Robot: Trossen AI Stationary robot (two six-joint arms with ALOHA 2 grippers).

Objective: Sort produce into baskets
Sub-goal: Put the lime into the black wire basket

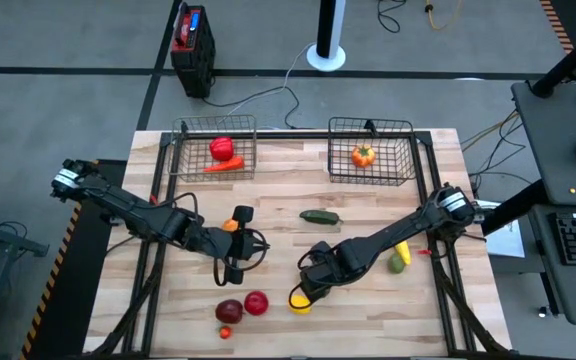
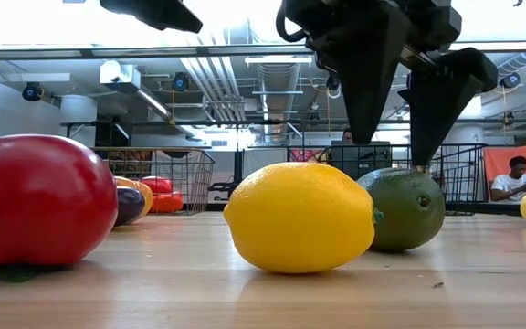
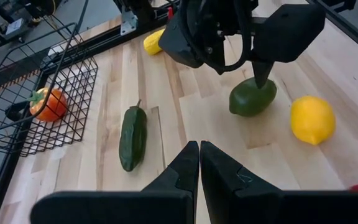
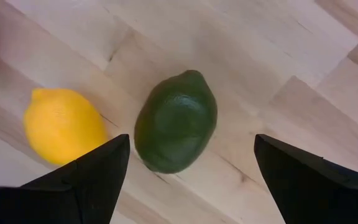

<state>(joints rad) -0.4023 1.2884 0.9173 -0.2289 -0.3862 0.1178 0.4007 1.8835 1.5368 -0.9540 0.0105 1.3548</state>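
Right tool (image 4: pixel 185 171) hanging wide open over green lime (image 4: pixel 176 121), fingers straddling it, gripping nothing. Lime lying on bench (image 1: pixel 368 310) just beside yellow lemon (image 4: pixel 63 125). Left tool (image 3: pixel 199 163) sitting fully closed, empty, near bench centre. Dark cucumber (image 1: pixel 319 216) lying mid-bench. Far edge: left basket (image 1: pixel 215 148) holding red pieces, right basket (image 1: pixel 371 150) holding orange pepper (image 1: pixel 363 155).

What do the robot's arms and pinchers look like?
Both arms are dark, nearly black, built from jointed segments. Each ends in a gripper with two flat, wedge-shaped black fingers: the left gripper and the right gripper. The left arm and the right arm each have a silvery-white band near the shoulder end. Thin black cables loop beside the wrists.
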